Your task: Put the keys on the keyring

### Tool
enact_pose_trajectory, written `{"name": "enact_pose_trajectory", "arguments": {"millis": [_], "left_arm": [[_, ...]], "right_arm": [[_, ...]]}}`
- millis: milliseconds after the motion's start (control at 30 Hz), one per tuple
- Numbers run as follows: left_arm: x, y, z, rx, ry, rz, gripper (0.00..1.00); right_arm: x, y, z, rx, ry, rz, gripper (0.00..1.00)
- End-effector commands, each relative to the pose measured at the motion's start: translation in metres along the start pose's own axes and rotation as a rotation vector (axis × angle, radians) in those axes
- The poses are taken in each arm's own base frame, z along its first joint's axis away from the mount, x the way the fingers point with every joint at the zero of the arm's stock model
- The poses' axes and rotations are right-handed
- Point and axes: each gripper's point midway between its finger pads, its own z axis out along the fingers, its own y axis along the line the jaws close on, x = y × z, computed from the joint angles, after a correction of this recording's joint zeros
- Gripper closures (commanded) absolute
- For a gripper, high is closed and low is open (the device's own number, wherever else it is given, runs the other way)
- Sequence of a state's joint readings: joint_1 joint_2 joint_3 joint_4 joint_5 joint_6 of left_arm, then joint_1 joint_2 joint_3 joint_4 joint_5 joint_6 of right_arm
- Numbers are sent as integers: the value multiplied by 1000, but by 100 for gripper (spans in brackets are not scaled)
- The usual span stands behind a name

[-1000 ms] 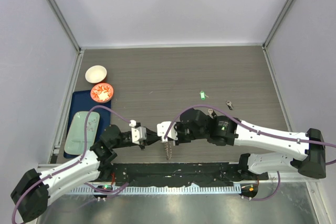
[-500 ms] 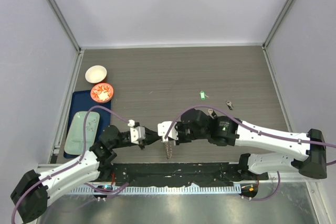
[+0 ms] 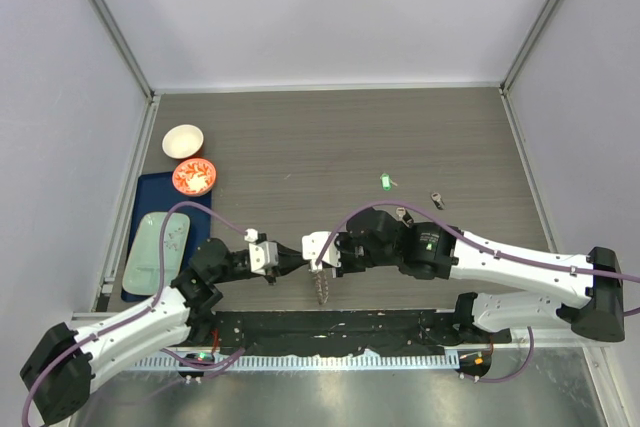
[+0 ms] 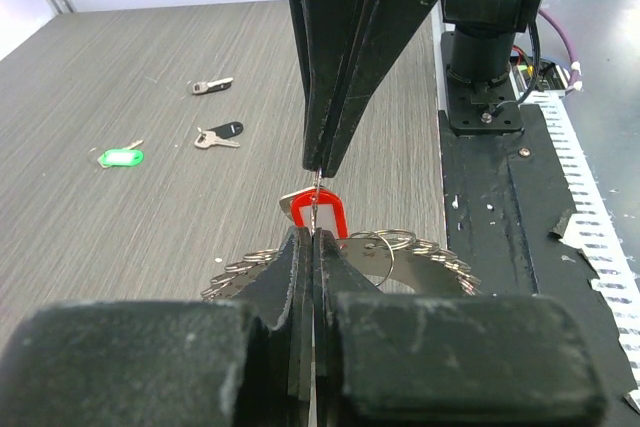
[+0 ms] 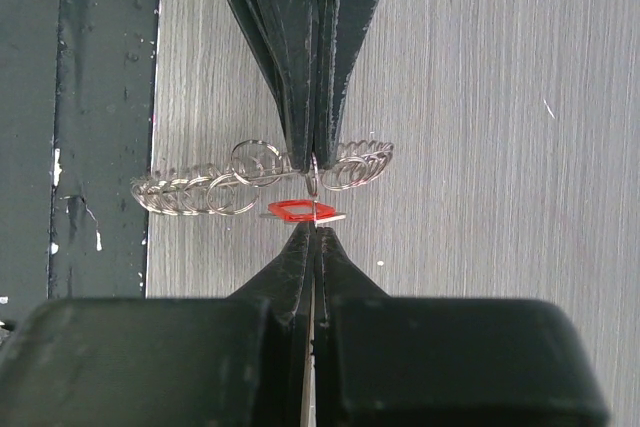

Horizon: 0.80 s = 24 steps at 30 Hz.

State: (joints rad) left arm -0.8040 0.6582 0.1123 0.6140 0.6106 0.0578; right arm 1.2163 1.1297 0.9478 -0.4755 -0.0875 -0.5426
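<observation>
- We see the left gripper point(image 4: 312, 239) with its two black fingers pressed flat together and no gap between them; their tips pinch the rim of the large flat grey metal keyring point(image 5: 195, 194), whose outer edge is a chain of small wire loops
- The right gripper point(image 5: 313, 232) is closed just as tightly and meets the left one tip to tip; its fingers nip a thin piece of bare metal between the two sets of tips; the tiny metal red-headed key point(image 4: 322, 215) sits beyond it, right against the keyring
- We cannot tell whether the red-headed key is threaded onto a loop
- From above, the keyring shows edge-on as a narrow strip under the point where the two grippers meet, over the near part of the grey-brown wood-grain table point(image 3: 300, 137); we cannot tell whether it touches the table
- Behind it, along the near edge, runs the black base plate point(image 3: 330, 332) that carries both arms
- Farther out, on the right half of the table and well apart from the keyring, lie three loose keys: a small green-headed key point(image 3: 384, 181), one black-headed key point(image 3: 437, 200), and a second black-headed key point(image 3: 403, 214) just beside the right arm
- At the far left lies a dark blue rectangular tray point(image 3: 145, 192) holding a pale green rectangular plate point(image 3: 157, 247); a round orange bowl point(image 3: 194, 177) sits at its far right corner and a round white bowl point(image 3: 183, 140) stands just beyond that
</observation>
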Motion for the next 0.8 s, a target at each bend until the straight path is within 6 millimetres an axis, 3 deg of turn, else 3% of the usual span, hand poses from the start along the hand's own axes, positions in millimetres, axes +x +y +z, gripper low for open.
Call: {"name": "enact_pose_trajectory", "arguments": {"millis": [0,767], "left_arm": [[-26,4,5,5,-71,55,100],[-27,2,7,17,-74,47,100]], "right_arm": [[-18,-5,-5,32,-76,2,99],[-16,-4,-1,28,-71,2,99]]}}
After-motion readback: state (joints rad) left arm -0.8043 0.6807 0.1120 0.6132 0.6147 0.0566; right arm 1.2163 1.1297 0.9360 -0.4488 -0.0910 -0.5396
